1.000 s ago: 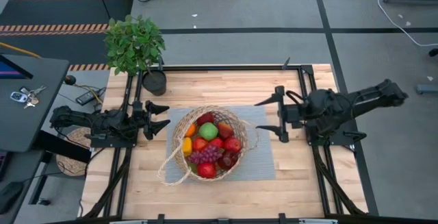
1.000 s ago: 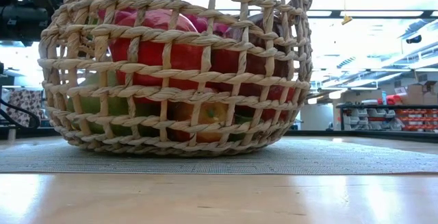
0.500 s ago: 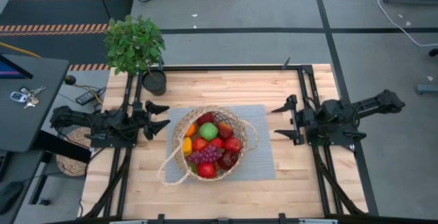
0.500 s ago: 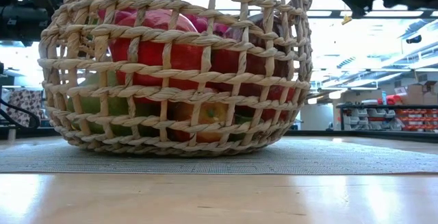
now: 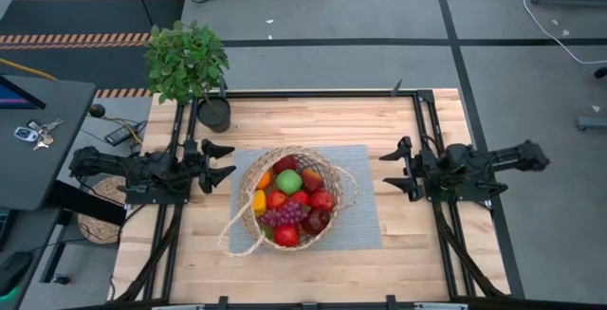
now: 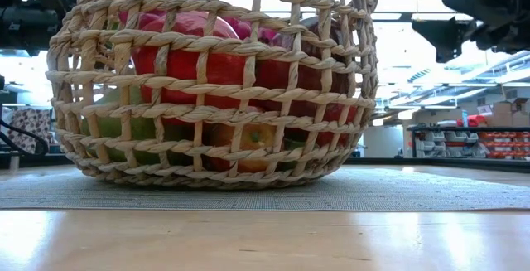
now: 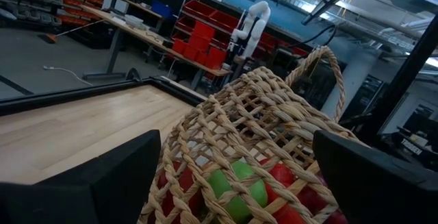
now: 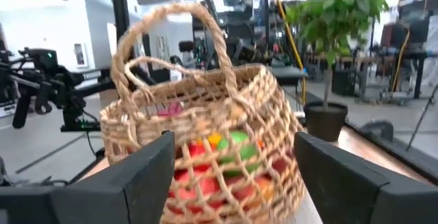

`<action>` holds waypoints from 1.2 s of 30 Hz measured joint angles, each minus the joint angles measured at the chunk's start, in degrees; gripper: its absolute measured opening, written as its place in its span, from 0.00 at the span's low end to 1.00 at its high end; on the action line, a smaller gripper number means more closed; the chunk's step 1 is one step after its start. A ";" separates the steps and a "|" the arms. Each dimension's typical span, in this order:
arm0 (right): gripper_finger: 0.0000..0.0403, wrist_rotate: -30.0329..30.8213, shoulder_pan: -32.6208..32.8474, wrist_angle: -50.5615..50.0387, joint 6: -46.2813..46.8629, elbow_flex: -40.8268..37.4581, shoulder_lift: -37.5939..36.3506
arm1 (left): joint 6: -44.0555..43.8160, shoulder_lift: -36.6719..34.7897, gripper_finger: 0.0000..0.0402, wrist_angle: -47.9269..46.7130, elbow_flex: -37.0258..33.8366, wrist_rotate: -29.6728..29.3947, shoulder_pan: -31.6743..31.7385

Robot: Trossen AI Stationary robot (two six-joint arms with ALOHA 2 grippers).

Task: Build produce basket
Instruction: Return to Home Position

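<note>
The tan wicker basket (image 5: 334, 173) stands by its base on a grey mat (image 5: 365, 227) at the table's middle. It holds the produce (image 5: 289, 182): red apples, a green apple, an orange, yellow pieces and purple grapes. Its looping handle (image 5: 235, 240) hangs over the near-left side. My left gripper (image 5: 230, 159) stands open at the table's left, pointing level at the basket (image 7: 260, 128) and apart from it. At the table's right my right gripper (image 5: 383, 171) is open, also facing the basket (image 8: 205, 135), with a clear gap to it.
A leafy potted plant (image 5: 188, 61) in a black pot (image 5: 214, 114) stands at the table's far left corner. Black frame rails (image 5: 313, 93) run along the table's edges. Bare wood lies along the near edge (image 5: 313, 272) and behind the mat.
My right gripper has drawn back from the basket toward the table's right edge, sunk lower and rolled about its own line. Its fingers stand a little closer together than before. The basket and the produce have not moved.
</note>
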 joint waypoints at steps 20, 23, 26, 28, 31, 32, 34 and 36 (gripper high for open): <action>0.62 11.71 -1.46 -5.33 2.97 -0.05 -4.00 | 0.00 0.01 0.97 0.02 0.00 0.01 0.00; 0.62 11.70 -1.46 -5.28 3.08 -0.05 -4.00 | 0.00 -0.01 0.97 0.00 0.00 0.01 0.00; 0.62 11.71 -1.46 -5.27 3.16 -0.05 -4.00 | 0.00 0.01 0.97 0.02 0.00 -0.01 0.00; 0.62 11.71 -1.46 -5.26 3.07 -0.05 -4.00 | 0.00 0.01 0.97 0.00 0.00 0.00 0.00; 0.62 11.72 -1.46 -5.26 3.05 -0.05 -4.00 | 0.00 0.00 0.97 0.02 0.00 0.01 0.00; 0.62 11.72 -1.46 -5.26 3.05 -0.05 -4.00 | 0.01 0.01 0.97 0.02 0.00 0.00 -0.01; 0.62 11.72 -1.46 -5.26 3.05 -0.05 -4.00 | 0.00 -0.01 0.97 0.00 0.00 0.00 0.00; 0.62 11.70 -1.46 -5.26 3.05 -0.05 -4.00 | 0.01 0.00 0.97 0.02 0.00 0.01 -0.01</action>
